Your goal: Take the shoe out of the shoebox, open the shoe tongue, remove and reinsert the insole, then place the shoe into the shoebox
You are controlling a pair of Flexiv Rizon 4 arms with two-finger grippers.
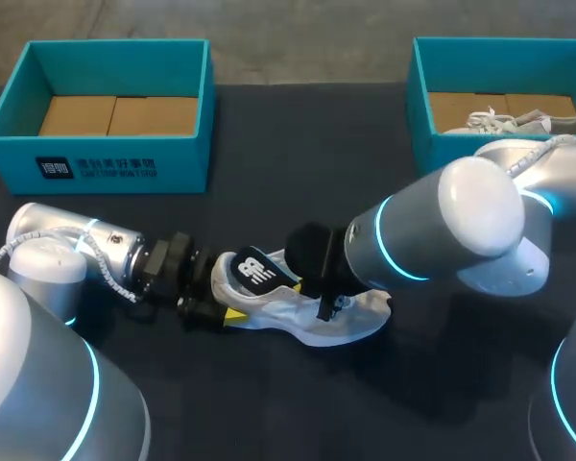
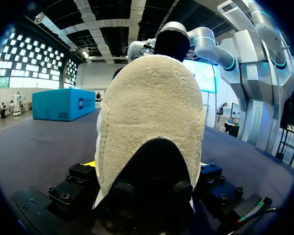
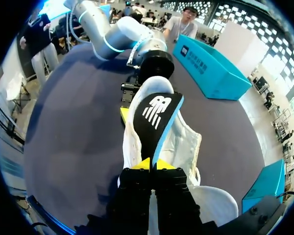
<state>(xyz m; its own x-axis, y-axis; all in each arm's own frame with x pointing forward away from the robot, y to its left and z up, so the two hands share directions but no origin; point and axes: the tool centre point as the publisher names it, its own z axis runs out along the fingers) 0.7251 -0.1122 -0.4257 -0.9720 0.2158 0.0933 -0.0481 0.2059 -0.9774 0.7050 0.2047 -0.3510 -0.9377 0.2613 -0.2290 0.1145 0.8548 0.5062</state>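
Observation:
A white shoe (image 1: 350, 322) sits upright mid-table, heel toward my left arm. My left gripper (image 1: 221, 303) grips the heel, one finger on each side. In the left wrist view the fleecy heel (image 2: 152, 107) fills the space between the fingers of that gripper (image 2: 147, 166). My right gripper (image 3: 152, 165) is shut on the end of a black insole (image 3: 154, 117) with a white logo and a blue edge. The insole (image 1: 254, 271) stands tilted up over the shoe's opening (image 3: 186, 147). My right gripper (image 1: 305, 283) reaches across the shoe's middle.
An open teal shoebox (image 1: 106, 163) with a cardboard floor stands at the back left. A second teal shoebox (image 1: 422, 96) at the back right holds another pale shoe (image 1: 518, 122). The dark tabletop (image 1: 298, 403) lies bare in front of the shoe.

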